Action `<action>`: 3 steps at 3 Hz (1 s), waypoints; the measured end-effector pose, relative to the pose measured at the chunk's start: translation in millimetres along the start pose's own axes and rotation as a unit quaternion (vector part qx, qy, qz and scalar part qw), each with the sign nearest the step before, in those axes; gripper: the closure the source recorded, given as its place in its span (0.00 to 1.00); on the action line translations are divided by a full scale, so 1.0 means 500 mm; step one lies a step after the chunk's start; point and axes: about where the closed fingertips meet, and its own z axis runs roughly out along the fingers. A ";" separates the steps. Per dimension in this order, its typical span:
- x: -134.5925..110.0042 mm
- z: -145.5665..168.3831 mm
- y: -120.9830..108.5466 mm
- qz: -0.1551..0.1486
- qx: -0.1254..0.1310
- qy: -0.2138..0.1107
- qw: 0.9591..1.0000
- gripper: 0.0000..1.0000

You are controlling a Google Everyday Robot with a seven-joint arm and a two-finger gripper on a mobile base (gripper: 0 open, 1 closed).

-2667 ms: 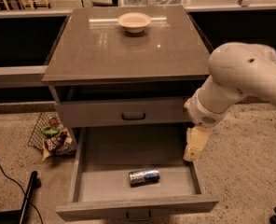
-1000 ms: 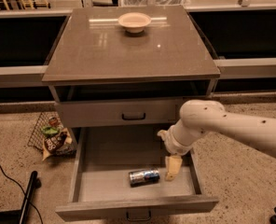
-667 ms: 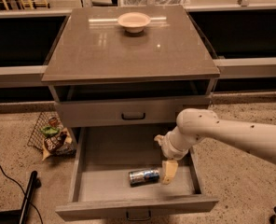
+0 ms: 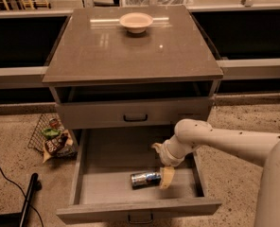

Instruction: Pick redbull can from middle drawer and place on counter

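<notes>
Black rod lies on the speckled floor in the lower left of the frame. Just above and right of it, a wire basket holding snack packets sits on the floor beside the cabinet's left side. The cabinet fills the middle of the frame. Its glossy brownish-grey surface carries a pale bowl near the top edge. Under the surface is a shallow drawer front with a dark handle, and below that the middle drawer stands pulled wide open. The can lies on its side on the drawer's floor, right of centre and near the front wall. The claw is down inside the drawer, right against the can's right end; I cannot tell whether it is open or closed, or whether it has hold of the can. The white arm stretches from the lower right edge to the drawer
</notes>
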 end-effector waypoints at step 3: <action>0.007 0.087 -0.014 0.003 -0.001 -0.029 1.000 0.00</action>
